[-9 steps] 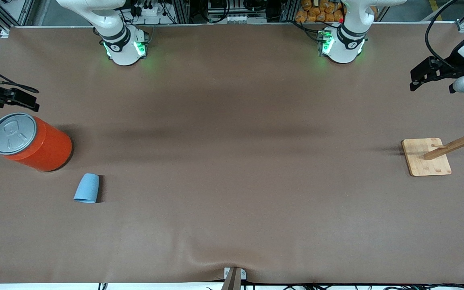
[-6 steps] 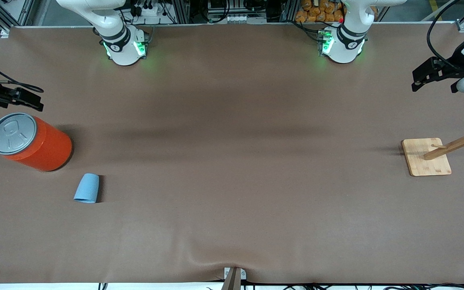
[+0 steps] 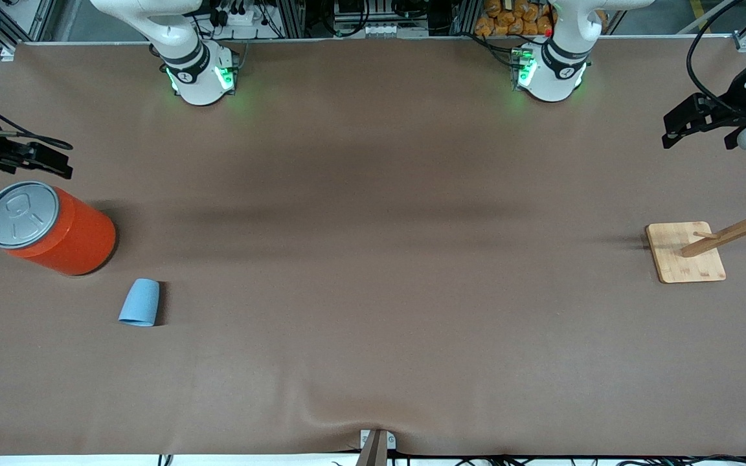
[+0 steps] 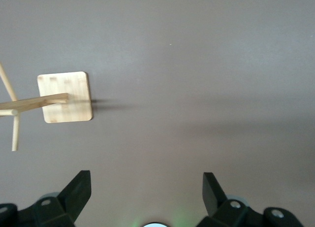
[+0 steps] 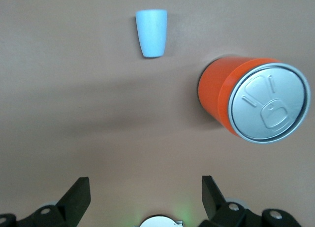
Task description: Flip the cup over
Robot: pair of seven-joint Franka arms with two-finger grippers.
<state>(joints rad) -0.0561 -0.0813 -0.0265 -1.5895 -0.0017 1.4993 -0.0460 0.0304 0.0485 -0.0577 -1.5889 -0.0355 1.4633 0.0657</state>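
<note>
**Q:** where's the cup sitting for you right now?

**A:** from my seat the light-blue cup is lying on its side on the brown table, toward the right arm's end; closed bottom away from the front camera, sides tapering toward the bottom; nothing is touching it. The right wrist view shows it too, plain matte sides, lying free on the cloth.

**Q:** what's around it?

**A:** closest thing is the orange can with the grey pull-tab lid, near the cup but apart from it, and farther from the front camera; it stands upright.

**Q:** and the grippers?

**A:** right gripper is up in the air over the table edge just beside the can, not holding anything; in its wrist view I see both black fingers spread wide. Left gripper hangs over the left arm's end of the table, well apart from the cup; fingers spread wide too, holding nothing.

**Q:** anything under that one?

**A:** a bamboo mug tree on its square base, pegs sticking out; it's nearer the front camera than the spot under the gripper.
</note>
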